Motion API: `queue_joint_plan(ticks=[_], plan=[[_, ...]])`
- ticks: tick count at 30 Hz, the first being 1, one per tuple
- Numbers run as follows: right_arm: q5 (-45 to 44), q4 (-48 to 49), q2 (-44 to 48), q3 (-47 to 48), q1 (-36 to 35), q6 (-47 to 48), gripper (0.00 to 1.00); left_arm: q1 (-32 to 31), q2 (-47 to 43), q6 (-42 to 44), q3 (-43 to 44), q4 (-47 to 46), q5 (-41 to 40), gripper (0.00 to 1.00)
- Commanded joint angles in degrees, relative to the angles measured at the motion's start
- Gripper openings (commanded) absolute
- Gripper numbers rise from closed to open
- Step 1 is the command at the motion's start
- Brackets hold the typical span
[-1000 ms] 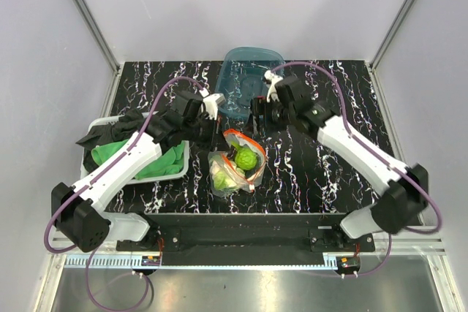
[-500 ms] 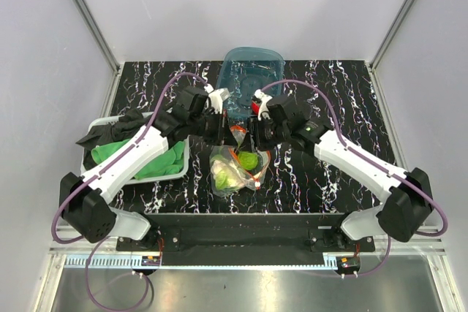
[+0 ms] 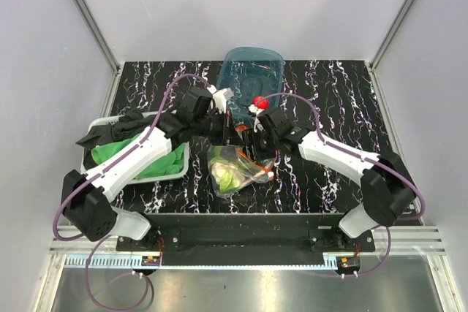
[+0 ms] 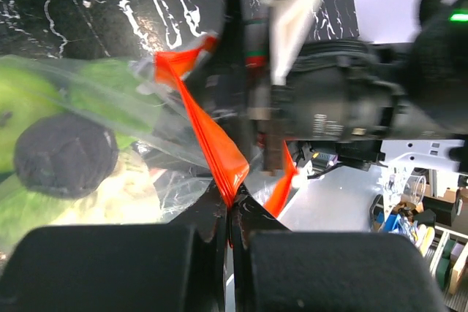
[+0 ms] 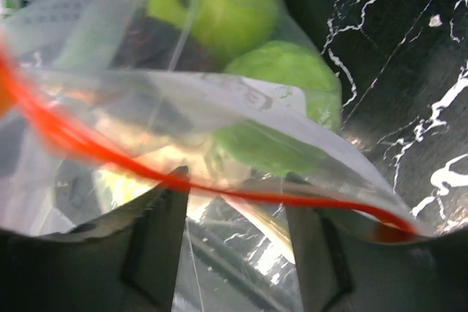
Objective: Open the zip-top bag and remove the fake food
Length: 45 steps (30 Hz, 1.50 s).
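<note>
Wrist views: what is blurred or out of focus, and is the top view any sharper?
Left wrist: zip strip fairly crisp, the right arm behind it blurred. Right wrist: strip smeared at left, fake food soft, table sharp. Top external: evenly lit, sharp.

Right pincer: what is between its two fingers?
In the right wrist view, the bag's orange zip strip and clear plastic cross the gap between the fingers.

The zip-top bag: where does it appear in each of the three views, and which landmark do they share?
Top external: zip-top bag at centre, below the teal tub in the picture.
Left wrist: zip-top bag at left; the left gripper is shut on its orange-red zip strip.
Right wrist: zip-top bag fills most of the picture, above the open right gripper.
Shared landmark: that zip strip.
</note>
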<state>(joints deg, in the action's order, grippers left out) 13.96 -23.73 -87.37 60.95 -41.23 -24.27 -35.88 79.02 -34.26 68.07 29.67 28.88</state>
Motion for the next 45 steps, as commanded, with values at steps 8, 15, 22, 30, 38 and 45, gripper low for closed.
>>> queue_joint_plan(ticks=[8,15,22,30,38,45], plan=[[-4.6,11.2,-4.0,-4.3,1.3,-1.0,0.81,-1.7,5.8,-0.7,2.2,-5.8,-1.5,0.0],[-1.7,21.1,-5.9,-7.5,2.1,-1.5,0.94,-1.8,8.3,0.3,1.2,-6.0,-1.9,0.0],[1.2,30.7,-8.3,-9.8,2.1,-4.6,1.0,-1.8,10.4,1.7,0.7,-5.9,-1.4,0.0],[4.2,34.1,-12.4,-9.1,2.4,-8.9,0.74,-1.8,11.4,2.4,0.0,-5.9,-1.6,0.0],[2.8,28.8,-7.5,-8.3,3.0,-5.7,0.4,-1.7,9.6,3.8,-0.7,-5.5,-3.0,0.0],[2.3,14.1,2.1,-8.3,2.9,-0.6,0.14,0.1,5.9,4.6,-1.8,-4.9,-3.9,0.0]])
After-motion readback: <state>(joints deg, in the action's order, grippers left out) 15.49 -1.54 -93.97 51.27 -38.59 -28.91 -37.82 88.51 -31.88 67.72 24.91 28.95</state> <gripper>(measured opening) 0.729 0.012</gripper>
